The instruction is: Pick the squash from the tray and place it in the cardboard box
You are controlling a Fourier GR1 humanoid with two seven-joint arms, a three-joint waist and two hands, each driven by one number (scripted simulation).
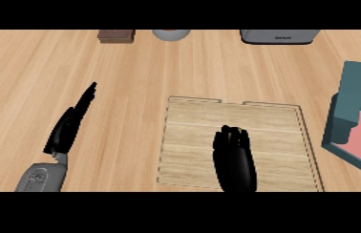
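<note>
You are getting only one mark of lettering here: a short dark word is showing on the front face of the grey appliance [279, 36] standing at the far edge of the worktop [141, 74], toward the right. It is sitting near the middle of that face, and its letters are too small and blurred for you to read. Nothing else in the head view is carrying any label, brand, number or sign that you can make out.
</note>
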